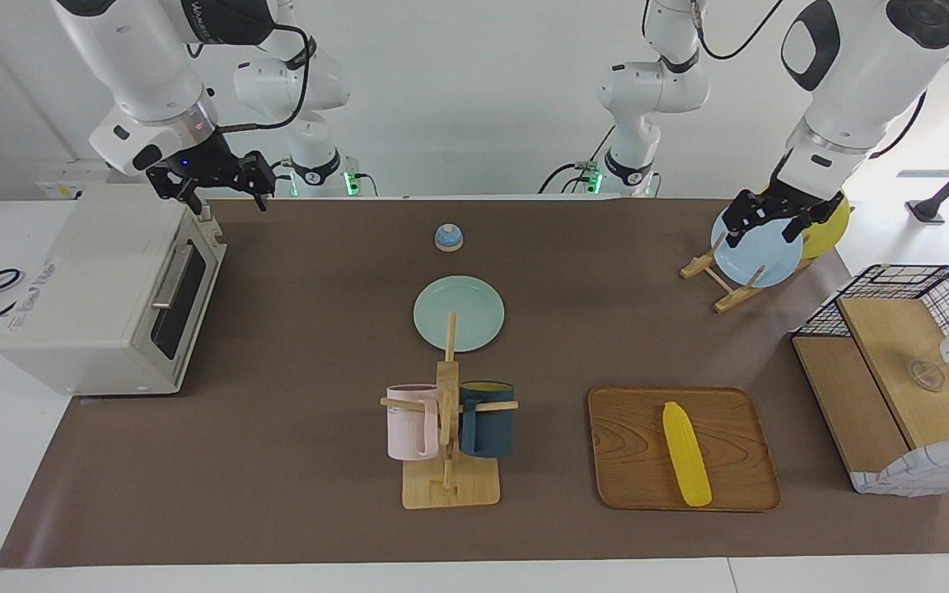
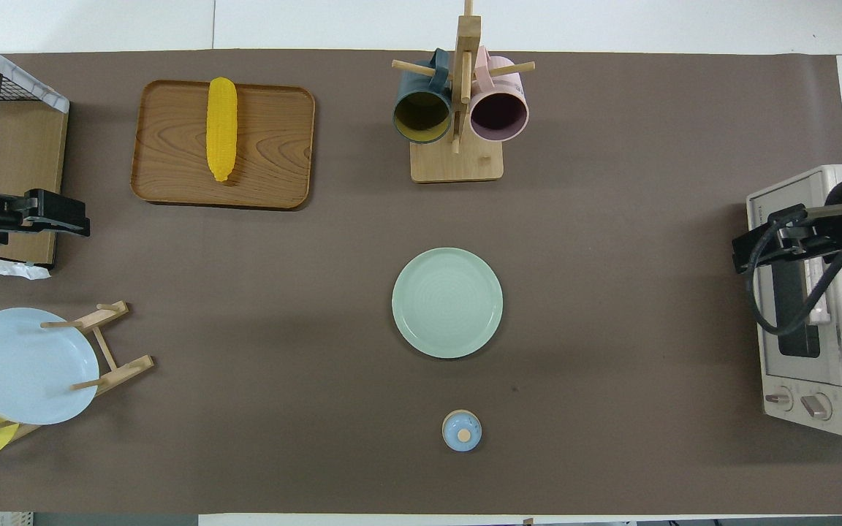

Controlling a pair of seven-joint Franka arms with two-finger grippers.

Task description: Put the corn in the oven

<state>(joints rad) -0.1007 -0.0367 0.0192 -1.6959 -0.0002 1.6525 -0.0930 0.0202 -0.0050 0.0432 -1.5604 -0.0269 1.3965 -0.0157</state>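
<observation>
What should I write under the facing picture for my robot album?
Corn waits on a wooden tray, oven door shut, right hand over the oven, left hand near the plate rack.

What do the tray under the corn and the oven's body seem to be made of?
The tray looks like wood with a smooth brown finish: curved grain lines show across it. The oven body looks like off-white painted metal, matte, though plastic is possible; its door is dark glass. The corn looks like glossy yellow plastic.

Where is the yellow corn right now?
The corn lies on the wooden tray, toward the left arm's end of the table. The tray sits beside the mug rack, farther from the robots than the green plate.
</observation>
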